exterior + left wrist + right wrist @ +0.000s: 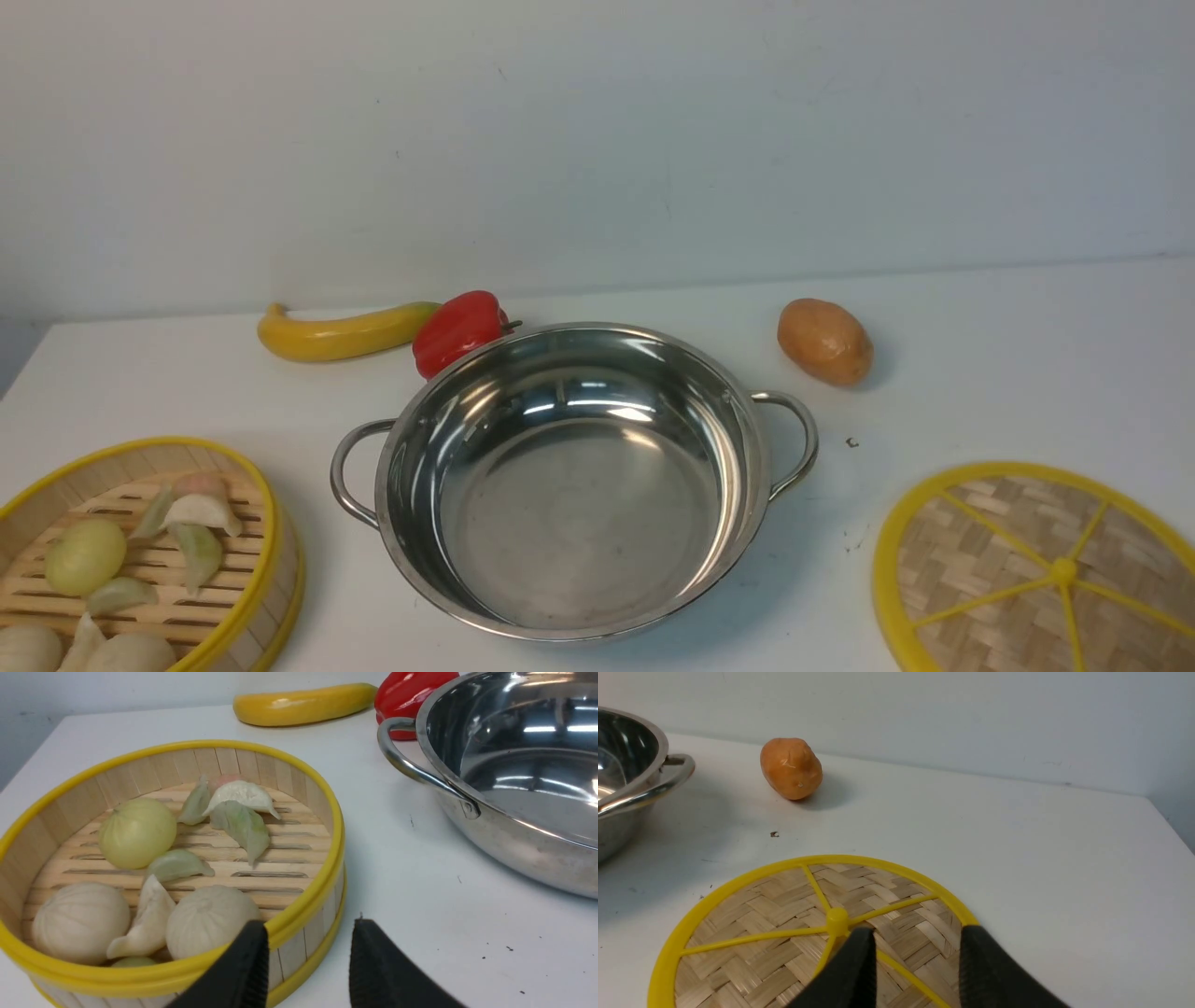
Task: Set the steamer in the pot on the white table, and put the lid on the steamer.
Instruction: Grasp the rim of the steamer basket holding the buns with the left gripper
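Note:
The steamer [103, 469] stands on the white table [980, 373] at the near left, holding pale buns and dumplings. The shiny pot [579, 373] sits empty in the middle with its two loop handles pointing left and right. The lid [990, 541] lies flat at the near right. No gripper shows in the front view. In the left wrist view my left gripper [308, 924] is open, its fingers in front of the right side of the steamer [224, 763], with the pot [514, 765] beyond. My right gripper [917, 929] is open well above the level of the lid [784, 896].
A long yellow vegetable [341, 333] and a red pepper [459, 329] lie behind the pot on the left, the pepper close to its rim. A brown potato [825, 341] lies behind it on the right. A pale wall closes the back of the table.

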